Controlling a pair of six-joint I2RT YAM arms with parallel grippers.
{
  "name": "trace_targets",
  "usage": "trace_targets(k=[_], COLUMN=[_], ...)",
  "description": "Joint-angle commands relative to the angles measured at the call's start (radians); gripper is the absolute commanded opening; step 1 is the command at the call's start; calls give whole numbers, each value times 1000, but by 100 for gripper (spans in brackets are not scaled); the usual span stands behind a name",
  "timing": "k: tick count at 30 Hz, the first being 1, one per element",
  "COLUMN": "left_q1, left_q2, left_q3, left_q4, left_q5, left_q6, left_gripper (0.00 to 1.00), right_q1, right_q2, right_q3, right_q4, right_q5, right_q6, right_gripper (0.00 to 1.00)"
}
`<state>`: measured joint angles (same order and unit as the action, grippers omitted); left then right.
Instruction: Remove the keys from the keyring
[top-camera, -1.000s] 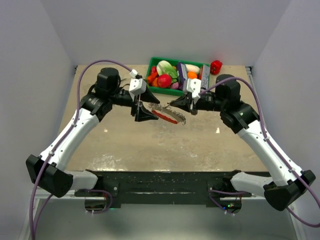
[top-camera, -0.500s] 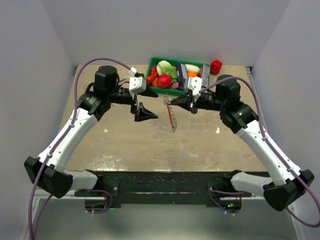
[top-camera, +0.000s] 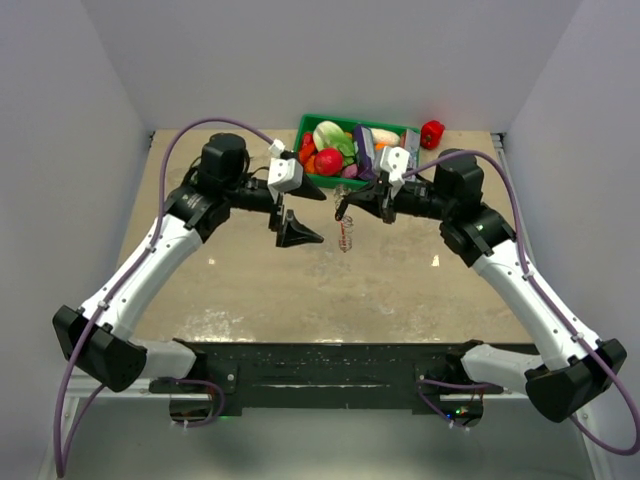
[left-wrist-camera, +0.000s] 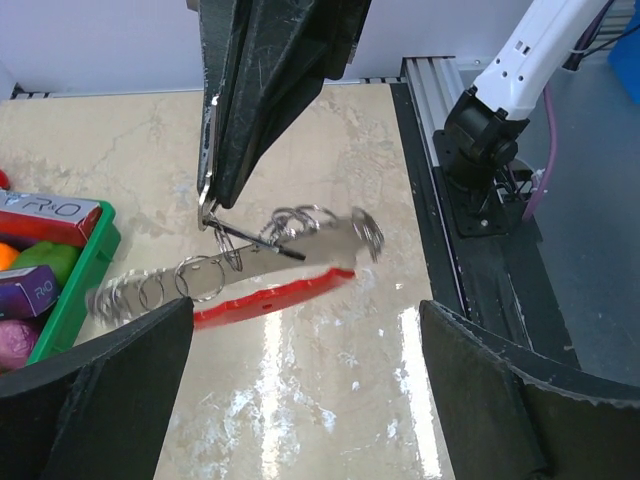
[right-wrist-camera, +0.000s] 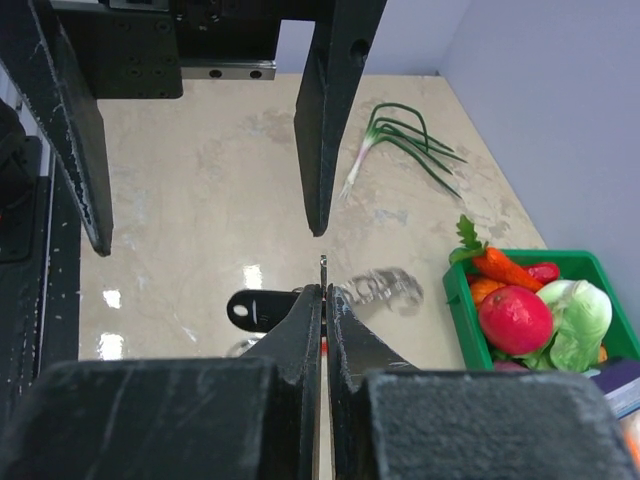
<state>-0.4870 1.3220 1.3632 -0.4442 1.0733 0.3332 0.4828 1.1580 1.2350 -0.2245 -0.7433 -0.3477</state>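
My right gripper (top-camera: 345, 208) is shut on the keyring (left-wrist-camera: 208, 214), with a thin metal edge showing between its fingertips (right-wrist-camera: 323, 292). The bunch hangs below it above the table: a chain of small silvery rings (left-wrist-camera: 190, 278), the red curved tag (left-wrist-camera: 270, 300) and blurred silvery keys (left-wrist-camera: 335, 240). A black-headed key (right-wrist-camera: 262, 308) sticks out to the left of the shut jaws. My left gripper (top-camera: 310, 213) stands open just left of the bunch without touching it. Its fingers (left-wrist-camera: 90, 400) are spread wide.
A green basket (top-camera: 310, 180) full of vegetables and packets stands at the back, right behind both grippers. A red pepper (top-camera: 432, 133) lies to its right. Spring onions (right-wrist-camera: 400, 140) lie on the table at the left. The right arm's base (left-wrist-camera: 490, 130) sits at the near edge.
My left gripper has opened wider. The red tag has turned and still hangs under the right gripper.
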Motion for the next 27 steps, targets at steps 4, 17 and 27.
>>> trace_targets(k=[4, 17, 27], left_q1=[-13, -22, -22], left_q2=[22, 19, 8], left_q3=[13, -32, -4], left_q4=[74, 125, 85], left_q5=[10, 51, 30], left_q6=[-16, -71, -40], left_gripper=[99, 99, 99], right_q1=[-13, -26, -27], right_q2=[-24, -37, -24], right_q3=[1, -11, 40], right_q4=[62, 82, -7], right_q5=[-24, -21, -13], right_q6=[24, 41, -34], right_gripper=[0, 0, 0])
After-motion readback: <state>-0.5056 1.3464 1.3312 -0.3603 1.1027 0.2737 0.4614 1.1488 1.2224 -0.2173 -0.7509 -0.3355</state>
